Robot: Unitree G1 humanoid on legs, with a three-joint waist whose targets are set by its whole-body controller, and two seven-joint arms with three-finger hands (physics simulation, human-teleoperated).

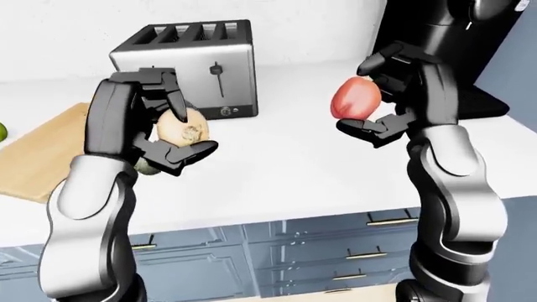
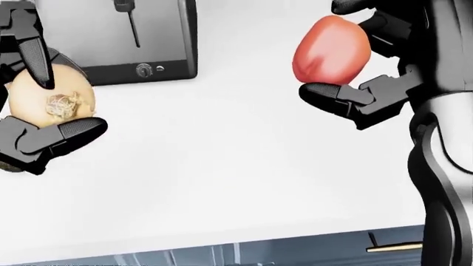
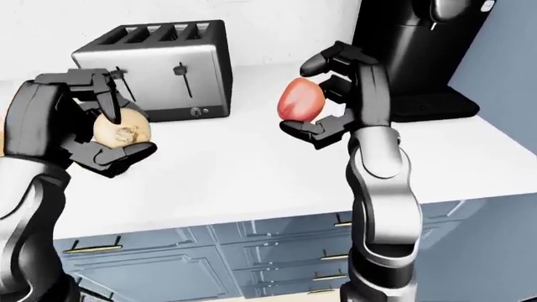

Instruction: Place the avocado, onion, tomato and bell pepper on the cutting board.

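Observation:
My left hand (image 1: 189, 131) is shut on a pale tan onion (image 1: 184, 128), held above the white counter just right of the wooden cutting board (image 1: 40, 158). My right hand (image 1: 356, 96) is shut on a red tomato (image 1: 355, 100), raised at the right of the left-eye view. A greenish object (image 1: 146, 167) peeks out below my left hand, mostly hidden. Another green thing (image 1: 2, 131) shows at the left edge beside the board; I cannot tell which vegetable either one is.
A silver toaster (image 1: 189, 64) stands on the white counter (image 1: 285, 170) behind my left hand. A black coffee machine (image 3: 413, 51) stands at the top right. Blue-grey drawers (image 1: 335, 251) run below the counter's edge.

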